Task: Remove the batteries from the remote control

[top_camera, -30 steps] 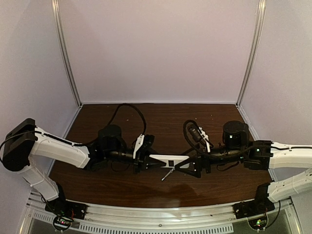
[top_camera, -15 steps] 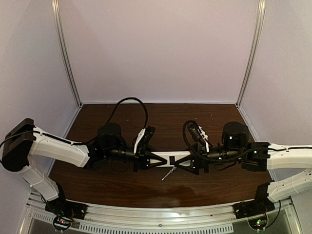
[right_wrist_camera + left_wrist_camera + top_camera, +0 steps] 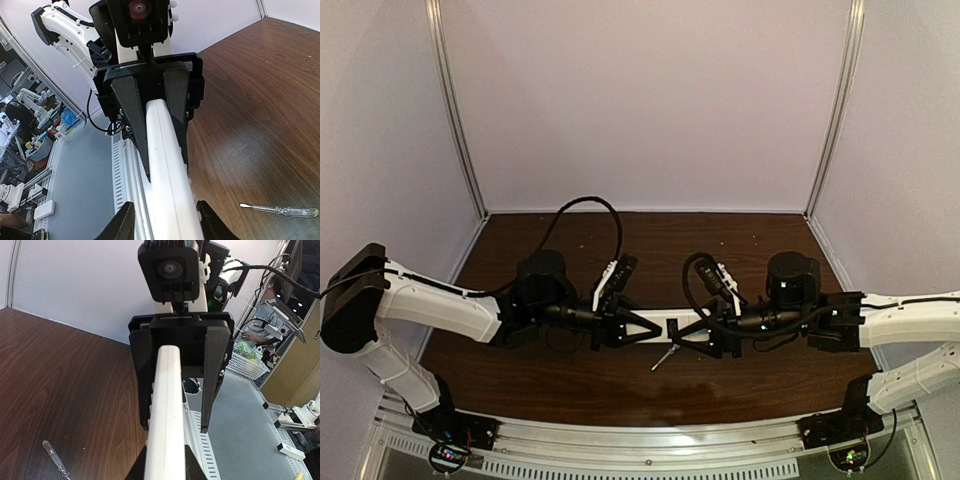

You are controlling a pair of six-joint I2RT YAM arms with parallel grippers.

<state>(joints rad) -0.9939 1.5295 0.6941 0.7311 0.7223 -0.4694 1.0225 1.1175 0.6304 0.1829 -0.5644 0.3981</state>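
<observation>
The white remote control [image 3: 665,322] hangs level above the brown table, turned edge-on, between my two grippers. My left gripper [image 3: 642,327] is shut on its left end; in the left wrist view the remote [image 3: 167,405] runs straight out from my left gripper [image 3: 165,467]. My right gripper [image 3: 685,335] straddles the right end. In the right wrist view the remote [image 3: 167,165] lies between the fingers of my right gripper [image 3: 165,207], with a gap still showing on one side, so it stands open. The batteries are hidden.
A slim silvery screwdriver [image 3: 665,357] [image 3: 56,462] [image 3: 280,210] lies on the table [image 3: 570,380] just below the remote. Pale walls close in the back and sides. A metal rail [image 3: 640,445] runs along the near edge.
My right gripper slid left over the remote's end while its jaws narrowed. The remote stayed edge-on. My left gripper kept its hold.
</observation>
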